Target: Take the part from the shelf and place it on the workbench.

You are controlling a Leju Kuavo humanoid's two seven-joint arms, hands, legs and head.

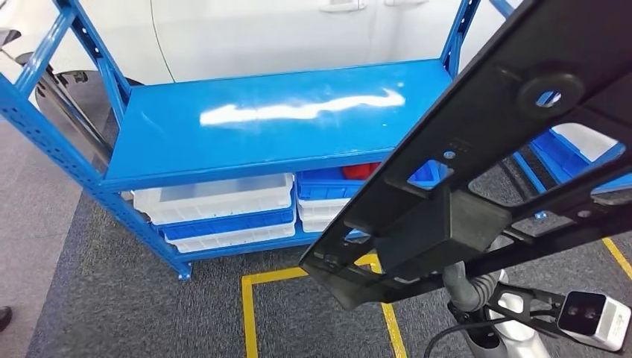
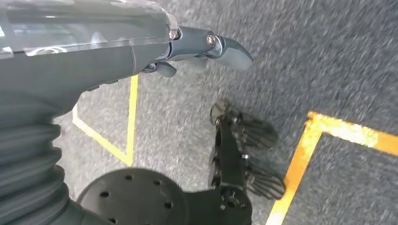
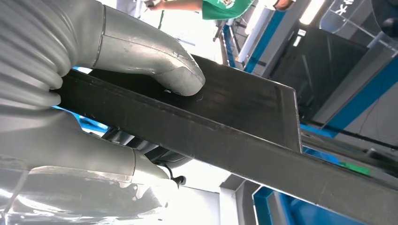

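Note:
The part (image 1: 440,227) is a long black flat frame with cut-out holes and a block on its underside. It hangs tilted close in front of my head view, above the floor before the blue shelf (image 1: 261,142). My right hand (image 3: 56,140) grips it: the thumb (image 3: 169,75) presses on one face of the part (image 3: 244,108) and the fingers (image 3: 131,164) wrap the other side. In the head view the part hides that hand; the silver forearm (image 1: 469,291) shows below it. My left hand (image 2: 94,61) hangs over the grey carpet, fingers apart, holding nothing.
The shelf's top board is bare and glossy. White bins (image 1: 216,198) and blue bins (image 1: 328,183) sit on a lower level, with something red (image 1: 361,170) in one. Yellow tape (image 1: 250,313) marks the carpet. A white car (image 1: 261,30) stands behind and a second blue rack (image 1: 566,156) at right.

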